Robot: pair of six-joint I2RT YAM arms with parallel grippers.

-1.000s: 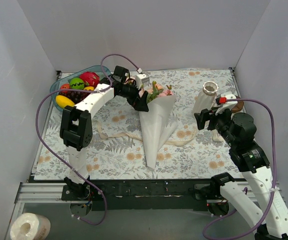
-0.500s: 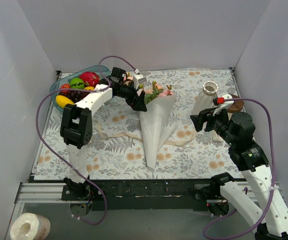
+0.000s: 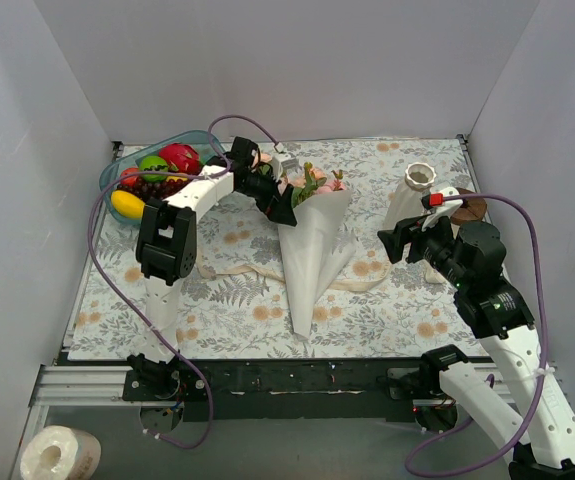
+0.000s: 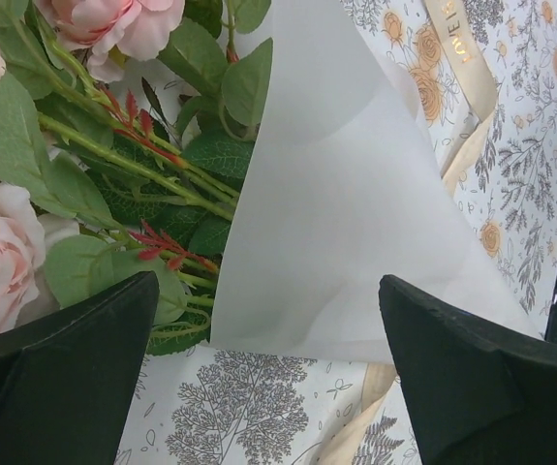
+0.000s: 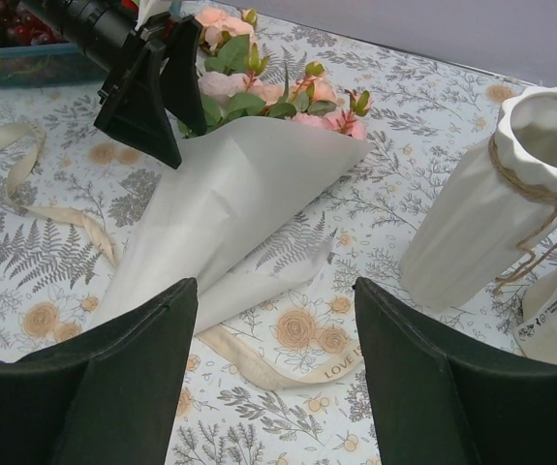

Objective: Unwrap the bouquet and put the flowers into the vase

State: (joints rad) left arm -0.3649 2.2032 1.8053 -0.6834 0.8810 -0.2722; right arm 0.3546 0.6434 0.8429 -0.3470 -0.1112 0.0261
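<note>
Left elbow (image 3: 162, 245) swung toward bouquet (image 3: 312, 235); both jaws spread, left seemingly astride paper (image 4: 336, 194); floral cloth (image 3: 237, 300), white walls (image 3: 297, 60).

I'm looking into a robot test cell, lab-style, not a home: plain white panels (image 3: 287, 70) wall off the space beyond and either side of my left gripper (image 3: 280, 207), a bare aluminium rail (image 3: 77, 382) runs along the near edge behind it, purple cables (image 3: 545, 280) loop free, and only a flowered cloth (image 3: 237, 300) beneath it softens things.
</note>
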